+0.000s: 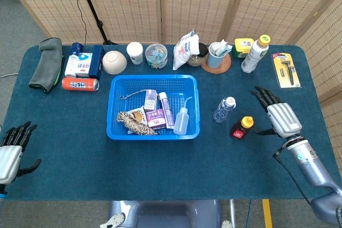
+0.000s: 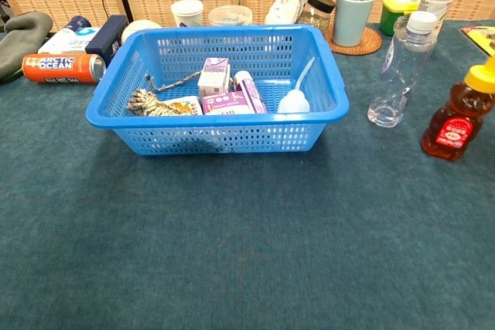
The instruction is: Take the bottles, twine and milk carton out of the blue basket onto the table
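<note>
Still lying in the blue plastic basket (image 1: 154,85) on the desk: light, soft ball of striped twine (image 1: 134,123), best pinched around its middle, beside the crushable purple milk carton (image 1: 151,100); right robot hand (image 1: 279,117) and left robot hand (image 1: 12,150) empty, fingers apart.

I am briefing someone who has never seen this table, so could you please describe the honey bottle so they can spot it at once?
Start at the blue basket in the middle of the table and look to its right, past the clear water bottle. The honey bottle stands there upright, nearer the front edge. Unlike its clear neighbour, it is amber, bear-shaped, with a yellow cap and red label.
</note>
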You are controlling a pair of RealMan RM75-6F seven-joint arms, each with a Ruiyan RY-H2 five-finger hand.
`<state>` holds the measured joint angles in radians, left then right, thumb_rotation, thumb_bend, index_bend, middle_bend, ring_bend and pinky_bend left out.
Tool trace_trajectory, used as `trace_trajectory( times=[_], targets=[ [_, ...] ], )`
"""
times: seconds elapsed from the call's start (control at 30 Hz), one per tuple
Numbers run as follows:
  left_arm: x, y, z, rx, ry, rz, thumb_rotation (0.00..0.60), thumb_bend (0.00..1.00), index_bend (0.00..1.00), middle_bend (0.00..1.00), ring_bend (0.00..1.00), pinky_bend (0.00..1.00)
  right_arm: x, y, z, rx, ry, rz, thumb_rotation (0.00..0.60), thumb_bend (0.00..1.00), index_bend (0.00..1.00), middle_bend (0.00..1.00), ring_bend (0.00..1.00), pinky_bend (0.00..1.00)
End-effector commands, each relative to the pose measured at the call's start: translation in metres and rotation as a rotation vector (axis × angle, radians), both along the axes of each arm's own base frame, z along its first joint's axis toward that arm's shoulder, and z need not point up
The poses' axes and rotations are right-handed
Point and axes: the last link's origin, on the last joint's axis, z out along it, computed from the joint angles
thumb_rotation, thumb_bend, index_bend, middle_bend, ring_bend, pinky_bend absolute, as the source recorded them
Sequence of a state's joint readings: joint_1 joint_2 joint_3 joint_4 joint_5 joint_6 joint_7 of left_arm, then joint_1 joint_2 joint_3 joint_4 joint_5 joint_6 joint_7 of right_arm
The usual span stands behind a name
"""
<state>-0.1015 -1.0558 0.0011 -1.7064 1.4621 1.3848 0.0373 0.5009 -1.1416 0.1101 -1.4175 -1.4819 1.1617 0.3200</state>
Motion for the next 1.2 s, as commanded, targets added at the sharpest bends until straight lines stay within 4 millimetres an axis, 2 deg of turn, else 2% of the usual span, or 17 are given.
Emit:
trace_trajectory(
  times=[0.03, 0.23, 0.4, 0.57, 0.67, 0.83, 0.87, 1.0, 1.2],
  targets=[
    [0.000, 0.001, 0.000, 0.000, -0.003, -0.001, 0.600, 0.23, 0.00, 0.00, 0.00, 0.00, 0.002, 0.007, 0.011, -0.046, 0.019, 0.020, 0.600, 0.00, 0.00, 0.00, 0.00, 0.17],
    [0.007, 0.013, 0.001, -0.019, -0.017, -0.048, 0.600, 0.23, 0.00, 0.00, 0.00, 0.00, -0.001, 0.030, 0.032, -0.162, 0.056, 0.073, 0.600, 0.00, 0.00, 0.00, 0.00, 0.13],
    [0.018, 0.030, 0.004, -0.038, -0.029, -0.108, 0.600, 0.23, 0.00, 0.00, 0.00, 0.00, -0.008, 0.048, 0.034, -0.183, 0.079, 0.074, 0.600, 0.00, 0.00, 0.00, 0.00, 0.11],
    [0.033, 0.058, 0.006, -0.074, -0.045, -0.171, 0.600, 0.24, 0.00, 0.00, 0.00, 0.00, -0.016, 0.069, 0.032, -0.209, 0.077, 0.058, 0.600, 0.00, 0.00, 0.00, 0.00, 0.08],
    [0.064, 0.080, 0.003, -0.146, -0.054, -0.261, 0.600, 0.24, 0.00, 0.00, 0.00, 0.00, -0.030, 0.094, 0.023, -0.219, 0.091, 0.022, 0.600, 0.00, 0.00, 0.00, 0.00, 0.08],
    [0.091, 0.095, 0.000, -0.204, -0.054, -0.303, 0.600, 0.24, 0.00, 0.00, 0.00, 0.00, -0.038, 0.108, 0.015, -0.232, 0.106, 0.002, 0.600, 0.00, 0.00, 0.00, 0.00, 0.08],
    [0.105, 0.102, -0.002, -0.222, -0.048, -0.330, 0.600, 0.24, 0.00, 0.00, 0.00, 0.00, -0.040, 0.113, 0.012, -0.231, 0.106, -0.007, 0.600, 0.00, 0.00, 0.00, 0.00, 0.08],
    [0.128, 0.116, -0.006, -0.248, -0.032, -0.357, 0.600, 0.24, 0.00, 0.00, 0.00, 0.00, -0.040, 0.114, 0.013, -0.242, 0.117, 0.000, 0.600, 0.00, 0.00, 0.00, 0.00, 0.08],
    [0.159, 0.139, -0.026, -0.339, -0.004, -0.359, 0.600, 0.24, 0.00, 0.00, 0.00, 0.00, -0.043, 0.112, 0.020, -0.264, 0.094, -0.022, 0.600, 0.00, 0.00, 0.00, 0.00, 0.08]
  ],
)
